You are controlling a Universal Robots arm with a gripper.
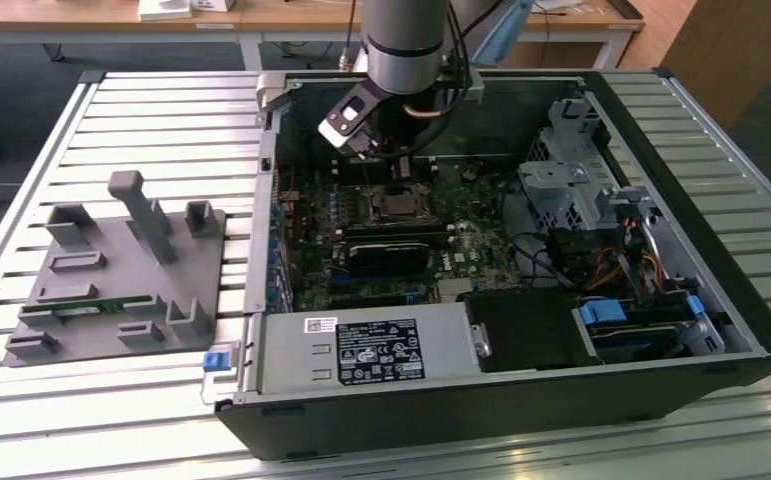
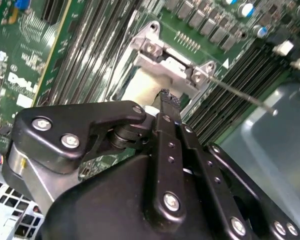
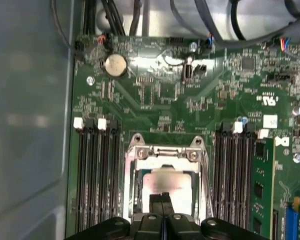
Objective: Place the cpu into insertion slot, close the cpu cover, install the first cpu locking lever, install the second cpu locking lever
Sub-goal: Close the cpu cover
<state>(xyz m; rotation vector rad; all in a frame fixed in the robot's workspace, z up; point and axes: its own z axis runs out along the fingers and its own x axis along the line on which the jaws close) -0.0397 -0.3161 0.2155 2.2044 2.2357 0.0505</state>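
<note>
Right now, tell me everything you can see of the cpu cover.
The cpu cover is a thin silver metal frame with a square window, screws by two corners. It looks to lie flat, the pale cpu showing through the window. The gripper, shut, hangs over that window; contact is unclear.

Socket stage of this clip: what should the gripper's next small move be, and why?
Probably a short shift toward the thin lever rod, which slants out and away, apparently unlatched. In both wrist views the jaws of the gripper look shut, tips at the pale face of the cpu; the chip already lies flat, with the cpu cover seemingly down around it.
</note>
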